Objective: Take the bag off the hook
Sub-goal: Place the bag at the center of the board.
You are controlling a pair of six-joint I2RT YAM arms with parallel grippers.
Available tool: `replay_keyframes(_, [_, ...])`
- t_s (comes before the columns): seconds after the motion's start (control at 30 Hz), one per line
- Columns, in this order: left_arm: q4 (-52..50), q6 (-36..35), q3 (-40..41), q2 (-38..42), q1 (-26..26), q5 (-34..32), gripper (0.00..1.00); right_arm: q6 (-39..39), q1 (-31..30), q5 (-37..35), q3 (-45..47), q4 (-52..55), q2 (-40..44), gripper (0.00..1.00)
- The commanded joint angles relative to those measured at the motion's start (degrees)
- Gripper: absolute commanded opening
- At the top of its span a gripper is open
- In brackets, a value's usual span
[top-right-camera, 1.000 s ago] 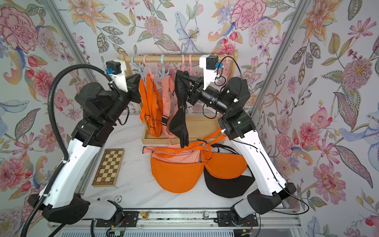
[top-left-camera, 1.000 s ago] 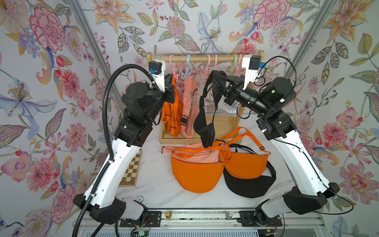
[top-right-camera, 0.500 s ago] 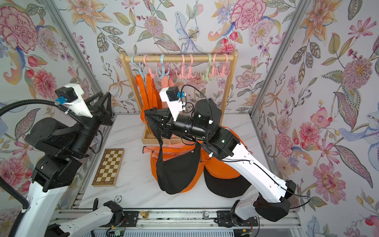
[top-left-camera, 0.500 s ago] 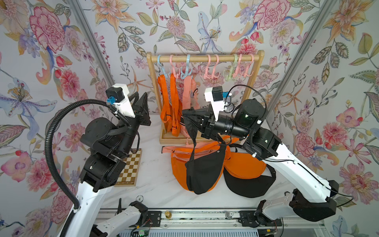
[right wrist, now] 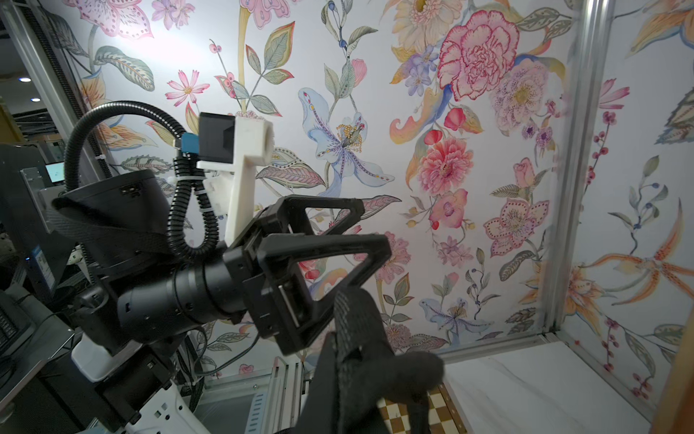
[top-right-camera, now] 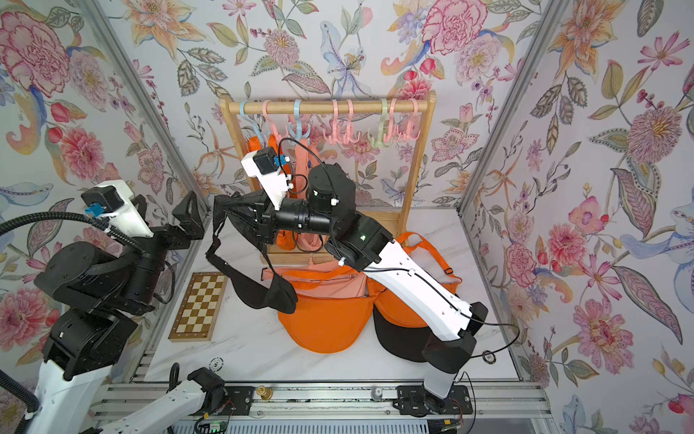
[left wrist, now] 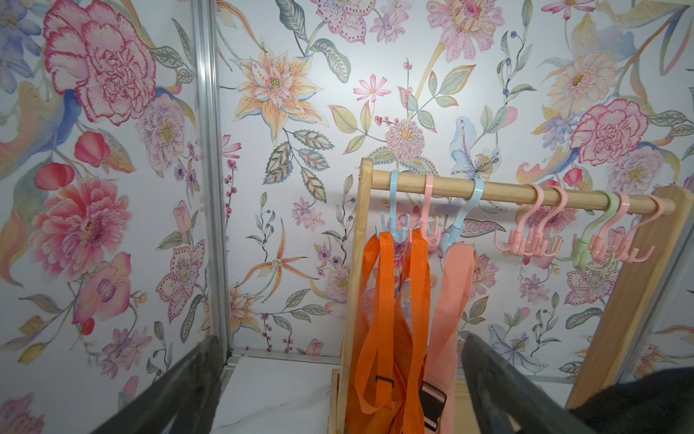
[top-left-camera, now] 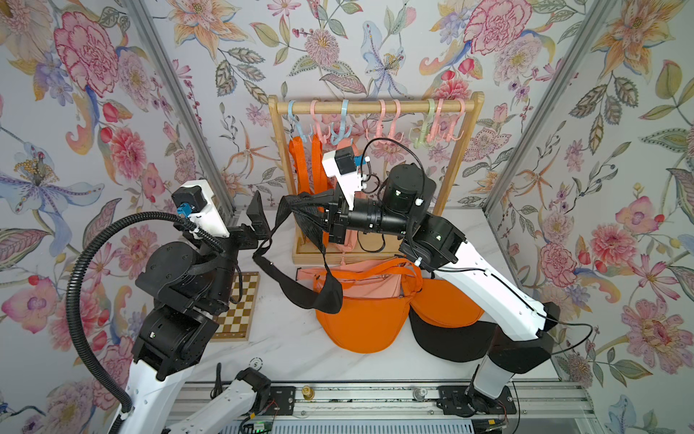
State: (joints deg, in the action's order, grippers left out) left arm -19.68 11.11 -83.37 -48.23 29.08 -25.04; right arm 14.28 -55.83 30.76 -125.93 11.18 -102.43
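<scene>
black fabric sling bag is off the pink plastic hooks, clamped in the right gripper (left gripper just opened wide, empty); task essentially done.

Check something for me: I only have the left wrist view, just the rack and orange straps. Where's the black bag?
Observer: Off the hook. The right gripper is shut on the black bag, in front of the rack.
Operator: Is it set down?
Observer: No. Its lower end is in the air above the table; the whole bag hangs from the gripper.
Operator: Left fingers on it?
Observer: No. The left gripper is open, with nothing between its fingers; the bag's strap hangs just beside it.
</scene>
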Motion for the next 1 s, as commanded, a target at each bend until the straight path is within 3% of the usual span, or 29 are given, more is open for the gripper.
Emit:
replay_keyframes(0.0, [-1.7, -1.1, 1.0, 0.5, -0.2, -4.6, 1.00, 7.2, 3.6, 4.6, -1.8, -0.8, -5.1, 0.00])
replay_keyframes(0.17, [-2.0, -2.3, 2.3, 0.0, -0.2, -5.5, 1.00, 7.9, 5.7, 5.3, 3.3, -0.7, -9.7, 0.00])
replay_keyframes(0.53, [-1.1, -3.7, 3.6, -4.4, -0.3, -4.8, 1.00, -1.1, 3.8, -5.6, 14.1, 2.4, -14.4, 0.00])
replay_keyframes(0.97, [-1.4, -1.9, 3.6, -8.3, -0.3, -3.1, 1.00, -5.5, 9.6, -6.9, -0.7, 8.5, -25.9, 0.00])
